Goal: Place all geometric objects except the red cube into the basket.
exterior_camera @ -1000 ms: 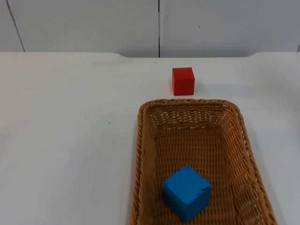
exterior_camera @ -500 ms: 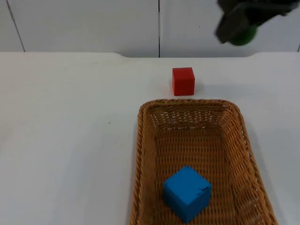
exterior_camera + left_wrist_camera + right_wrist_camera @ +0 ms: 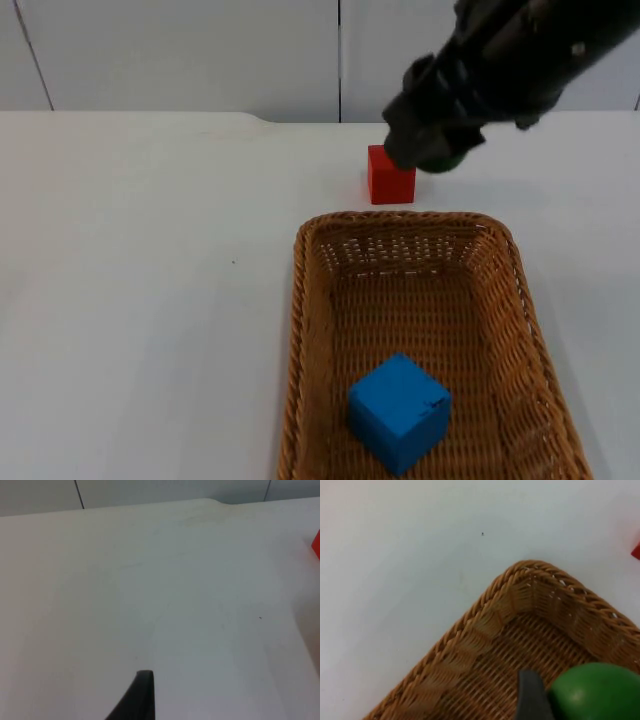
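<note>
I see my right gripper point(image 3: 432, 152) clasping the green ball point(image 3: 594, 692) above the far end of the wicker basket point(image 3: 310, 330), partly hiding the red cube point(image 3: 386, 183); a blue cube point(image 3: 399, 411) lies inside. Left gripper's point(image 3: 142, 700) state: cannot tell.

A robot test bench in a lab is suggested by a bare white table top point(image 3: 150, 300) ending at a grey panelled partition wall point(image 3: 200, 50), where a wicker basket point(image 3: 310, 330) and plain coloured blocks are laid out.
</note>
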Tool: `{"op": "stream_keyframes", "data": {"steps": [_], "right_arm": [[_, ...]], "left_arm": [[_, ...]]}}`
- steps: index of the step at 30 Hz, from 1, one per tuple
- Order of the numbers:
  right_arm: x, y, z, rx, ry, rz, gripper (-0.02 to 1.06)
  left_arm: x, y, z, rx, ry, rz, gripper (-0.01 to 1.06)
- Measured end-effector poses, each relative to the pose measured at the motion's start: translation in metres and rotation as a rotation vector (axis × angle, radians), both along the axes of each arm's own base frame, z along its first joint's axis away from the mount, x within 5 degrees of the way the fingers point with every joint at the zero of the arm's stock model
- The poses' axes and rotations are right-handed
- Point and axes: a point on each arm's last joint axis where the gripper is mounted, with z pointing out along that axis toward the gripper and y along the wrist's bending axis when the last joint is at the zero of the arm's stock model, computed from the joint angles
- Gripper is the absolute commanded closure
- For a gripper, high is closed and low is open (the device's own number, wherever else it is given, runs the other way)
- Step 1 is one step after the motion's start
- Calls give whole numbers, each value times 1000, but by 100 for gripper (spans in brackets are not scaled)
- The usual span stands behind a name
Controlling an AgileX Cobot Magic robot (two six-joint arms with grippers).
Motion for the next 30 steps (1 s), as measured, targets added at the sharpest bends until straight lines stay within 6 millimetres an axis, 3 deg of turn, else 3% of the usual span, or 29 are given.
{"op": "stream_keyframes", "data": {"steps": [10, 14, 21, 24, 25, 27, 28, 30], "right_arm": [[-5, -5, -52, -4, 5, -23, 105], [3, 0, -97, -54, 71, -32, 105], [7, 3, -138, -103, 130, -37, 102], [7, 3, -146, -107, 148, -50, 83], [7, 3, -147, -107, 151, -54, 83], [7, 3, -148, -104, 154, -59, 61], [7, 3, -148, -100, 149, -60, 44], [8, 3, -146, -97, 144, -60, 28]], "left_arm": [[0, 0, 0, 0, 0, 0, 0], [0, 0, 0, 0, 0, 0, 0], [0, 0, 0, 0, 0, 0, 0], [0, 0, 0, 0, 0, 0, 0], [0, 0, 0, 0, 0, 0, 0], [0, 0, 0, 0, 0, 0, 0], [0, 0, 0, 0, 0, 0, 0], [0, 0, 0, 0, 0, 0, 0]]}}
